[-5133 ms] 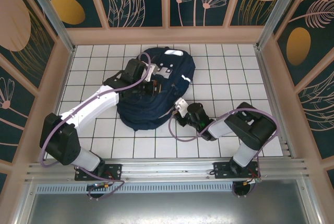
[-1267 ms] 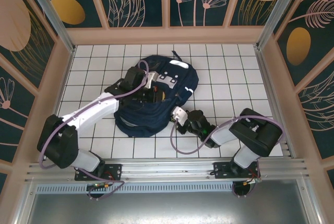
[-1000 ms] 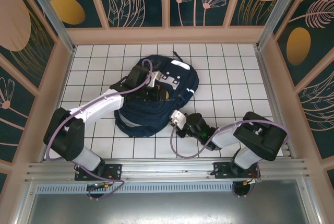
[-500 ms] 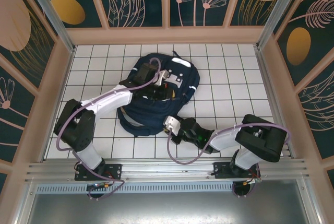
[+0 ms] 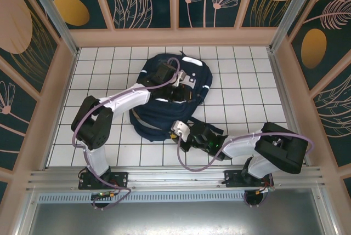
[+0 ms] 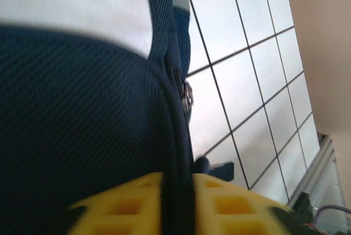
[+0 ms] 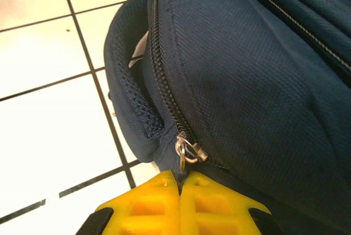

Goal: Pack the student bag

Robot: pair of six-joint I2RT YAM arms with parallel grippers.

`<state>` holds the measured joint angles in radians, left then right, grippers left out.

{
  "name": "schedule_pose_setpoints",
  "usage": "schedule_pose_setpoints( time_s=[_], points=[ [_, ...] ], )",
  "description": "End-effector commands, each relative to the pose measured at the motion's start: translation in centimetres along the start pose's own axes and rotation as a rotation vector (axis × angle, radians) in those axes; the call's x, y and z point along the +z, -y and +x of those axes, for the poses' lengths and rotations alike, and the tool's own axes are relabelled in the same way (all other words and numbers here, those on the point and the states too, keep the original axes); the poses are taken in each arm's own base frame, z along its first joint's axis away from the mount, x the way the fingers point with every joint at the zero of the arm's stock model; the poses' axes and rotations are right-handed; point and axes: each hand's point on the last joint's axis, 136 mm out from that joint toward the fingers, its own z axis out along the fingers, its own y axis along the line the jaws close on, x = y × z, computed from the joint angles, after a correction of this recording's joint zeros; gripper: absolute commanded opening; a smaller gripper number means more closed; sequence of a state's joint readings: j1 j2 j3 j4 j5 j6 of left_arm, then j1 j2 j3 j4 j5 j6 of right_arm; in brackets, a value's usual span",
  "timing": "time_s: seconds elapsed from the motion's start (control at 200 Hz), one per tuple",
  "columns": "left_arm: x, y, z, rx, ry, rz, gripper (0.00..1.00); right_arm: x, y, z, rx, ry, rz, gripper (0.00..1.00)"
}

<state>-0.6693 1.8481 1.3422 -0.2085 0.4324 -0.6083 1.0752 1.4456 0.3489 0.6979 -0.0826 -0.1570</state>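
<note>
The student bag (image 5: 160,115) lies near the middle of the tiled table (image 5: 241,76), the right end effector (image 7: 180,184) pressed together on its zipper pull (image 7: 185,152), while a dark seam (image 6: 174,136) runs between the left end effector (image 6: 178,185) fingers, whether clamped I cannot tell.

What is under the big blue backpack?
The student bag lies on the white tiled table, which shows all around it. Whether anything else sits beneath it cannot be seen, because the fabric covers that spot.
</note>
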Motion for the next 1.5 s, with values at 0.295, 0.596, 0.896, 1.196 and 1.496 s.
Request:
schedule_pose_setpoints(
  time_s=[0.295, 0.596, 0.896, 1.196, 1.496],
  points=[
    [-11.5, 1.2, 1.6, 0.043, 0.232, -0.059, 0.48, -0.2, -0.7, -5.6, 0.154, 0.146, -0.233, 0.0],
    [-11.5, -0.4, 9.8, -0.065, 0.076, 0.065, 0.42, 1.5, 0.3, -7.6, 0.223, 0.153, -0.317, 0.0],
    [-13.7, -2.0, 10.8, -0.097, 0.116, -0.011, 0.47, 1.5, 2.6, -8.5, 0.297, 0.167, -0.297, 0.0],
    [-18.4, -11.0, 8.7, -0.243, 0.314, -0.364, 0.57, 2.2, 4.3, -7.2, 0.321, 0.115, -0.218, 0.0],
    [-18.5, -16.0, 8.0, -0.357, 0.388, -0.427, 0.63, -2.5, 6.1, -4.0, 0.382, 0.104, -0.058, 0.0]
  ],
)
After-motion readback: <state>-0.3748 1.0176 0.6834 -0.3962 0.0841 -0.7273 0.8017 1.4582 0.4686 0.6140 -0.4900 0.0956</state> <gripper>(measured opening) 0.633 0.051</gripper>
